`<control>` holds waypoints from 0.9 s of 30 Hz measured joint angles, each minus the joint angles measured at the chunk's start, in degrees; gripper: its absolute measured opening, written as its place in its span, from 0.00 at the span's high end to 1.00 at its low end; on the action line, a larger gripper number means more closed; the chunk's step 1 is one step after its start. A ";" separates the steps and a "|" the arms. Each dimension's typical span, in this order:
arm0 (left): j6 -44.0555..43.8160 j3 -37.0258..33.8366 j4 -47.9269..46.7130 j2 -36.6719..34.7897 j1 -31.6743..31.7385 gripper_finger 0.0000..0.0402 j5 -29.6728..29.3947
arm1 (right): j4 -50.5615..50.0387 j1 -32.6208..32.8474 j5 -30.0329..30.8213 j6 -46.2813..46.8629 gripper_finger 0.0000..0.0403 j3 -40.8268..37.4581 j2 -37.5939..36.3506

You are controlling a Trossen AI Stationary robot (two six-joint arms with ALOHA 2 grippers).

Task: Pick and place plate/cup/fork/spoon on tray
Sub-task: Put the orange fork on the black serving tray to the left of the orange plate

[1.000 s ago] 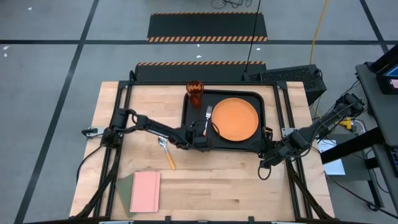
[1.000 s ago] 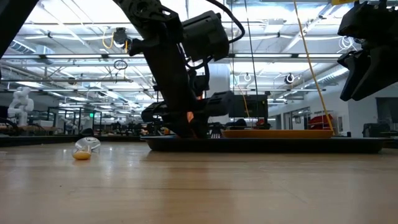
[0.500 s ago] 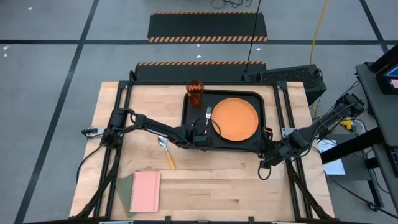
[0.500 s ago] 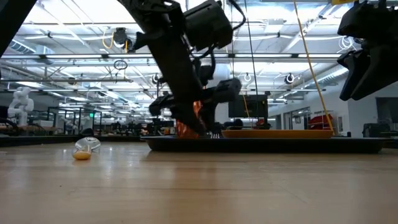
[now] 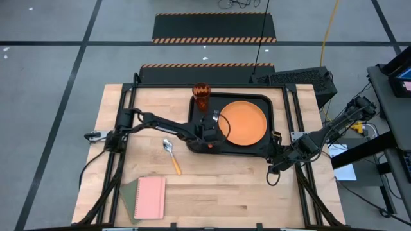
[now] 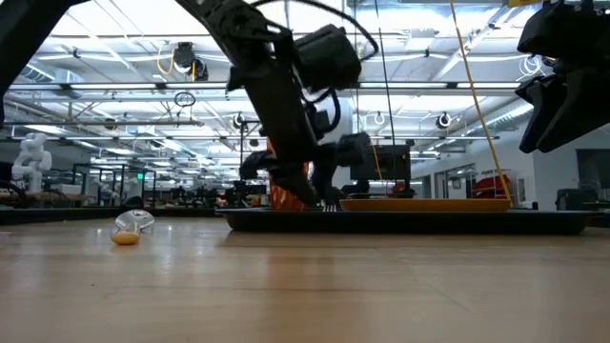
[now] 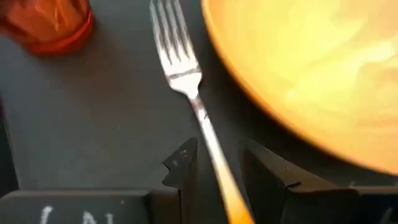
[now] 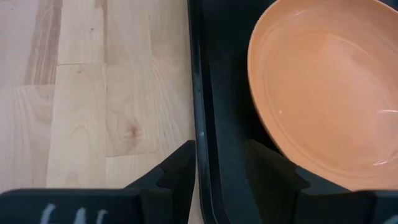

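Pale wood planks make up the counter (image 5: 225,186), and toward its twelve o'clock edge sits the large black rectangular tray (image 5: 196,138) with rounded corners and a raised rim. On the tray's three o'clock half lies the round flat orange plate (image 5: 244,122). At the tray's eleven o'clock corner the small translucent orange-amber plastic tumbler, the cup (image 5: 201,95), stands upright.

The left tool (image 5: 212,131) is over the tray's nine o'clock half, just beside the plate's rim. In the left wrist view its two dark fingers (image 7: 183,165) stand slightly apart on either side of the orange handle of the small silver-tined fork (image 7: 186,81); whether they actually press on the handle cannot be told. The fork lies on the black tray floor with its tines toward the cup (image 7: 46,22) and the plate (image 7: 311,68) just beside it.

The small spoon with a rounded silver metal bowl and a yellow-orange handle (image 5: 171,156) lies on the bare counter at the tray's eight o'clock, apart from it. A pink rectangular notebook (image 5: 150,197) rests on a green sheet (image 5: 128,192) near the counter's seven o'clock corner.

The right tool (image 5: 275,168) waits off the tray's five o'clock corner; its wrist view shows its fingers (image 8: 177,168) parted and holding nothing, above the tray rim (image 8: 199,93).
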 joint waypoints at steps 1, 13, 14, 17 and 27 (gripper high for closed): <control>-0.01 -0.01 0.38 0.51 -0.01 0.71 0.01 | -0.03 -0.01 0.00 0.00 0.68 0.00 -0.02; -0.58 -0.01 2.79 2.13 0.08 0.71 -2.42 | -0.03 -0.01 -0.04 -0.30 0.68 0.00 0.00; -0.57 -0.01 2.81 2.13 0.29 0.71 -2.42 | -0.05 -0.02 -0.04 -0.35 0.68 0.00 0.00; -0.68 0.03 3.22 2.73 0.60 0.71 -2.27 | -0.05 -0.02 -0.07 -0.66 0.68 0.00 0.00; -3.25 -0.05 2.73 3.93 1.01 0.71 -4.40 | -0.09 -0.01 -0.11 -0.63 0.68 0.00 0.00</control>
